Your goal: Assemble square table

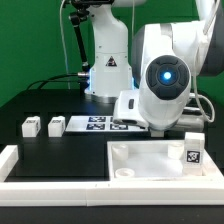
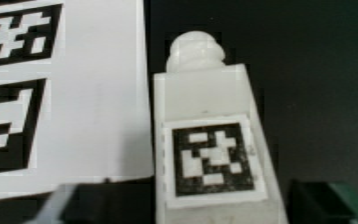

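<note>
The white square tabletop [image 1: 150,160] lies at the front of the exterior view's right, with a black-and-white tag [image 1: 191,155] at its right edge. Two small white tagged legs [image 1: 30,127] [image 1: 55,125] lie flat at the left. In the wrist view a third white leg [image 2: 211,130] lies flat on the black table, tag up and screw tip [image 2: 197,48] pointing away. My gripper [image 2: 202,212] is low over it and open. One dark finger stands on each side of the leg's near end. In the exterior view the arm's wrist [image 1: 165,78] hides the gripper and this leg.
The marker board [image 1: 95,124] lies behind the tabletop and shows right beside the leg in the wrist view [image 2: 16,90]. A long white border rail [image 1: 60,185] runs along the front and left. The robot base [image 1: 108,70] and cables stand at the back.
</note>
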### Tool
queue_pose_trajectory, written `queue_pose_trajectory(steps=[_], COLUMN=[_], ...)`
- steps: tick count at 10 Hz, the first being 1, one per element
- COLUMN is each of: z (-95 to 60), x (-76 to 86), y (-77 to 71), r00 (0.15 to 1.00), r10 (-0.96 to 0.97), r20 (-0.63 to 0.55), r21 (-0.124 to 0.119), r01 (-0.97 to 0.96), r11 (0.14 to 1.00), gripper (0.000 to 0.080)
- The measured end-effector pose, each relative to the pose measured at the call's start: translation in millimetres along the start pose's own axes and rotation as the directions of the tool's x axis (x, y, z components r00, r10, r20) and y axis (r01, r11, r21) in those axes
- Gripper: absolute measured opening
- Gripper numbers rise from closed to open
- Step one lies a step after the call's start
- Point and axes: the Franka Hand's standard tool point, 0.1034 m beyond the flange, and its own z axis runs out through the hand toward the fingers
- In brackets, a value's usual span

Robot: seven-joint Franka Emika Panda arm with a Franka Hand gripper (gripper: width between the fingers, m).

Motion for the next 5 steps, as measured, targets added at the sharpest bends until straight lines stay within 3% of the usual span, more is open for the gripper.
queue_pose_trajectory(steps=[1,2,5], z=[-0.1,-0.2,-0.5], x=[0.1,0.2,0.5], y=[0.4,0.8,1.7], r00=[1.0,1.0,1.0], r10=[0.001,0.001,0.003], r20=[0.0,0.0,0.0], r21=[0.001,0.002,0.004], r01=[-0.001,-0.001,-0.003], r11=[1.0,1.0,1.0], gripper=[0.0419,0.0288,0.0288])
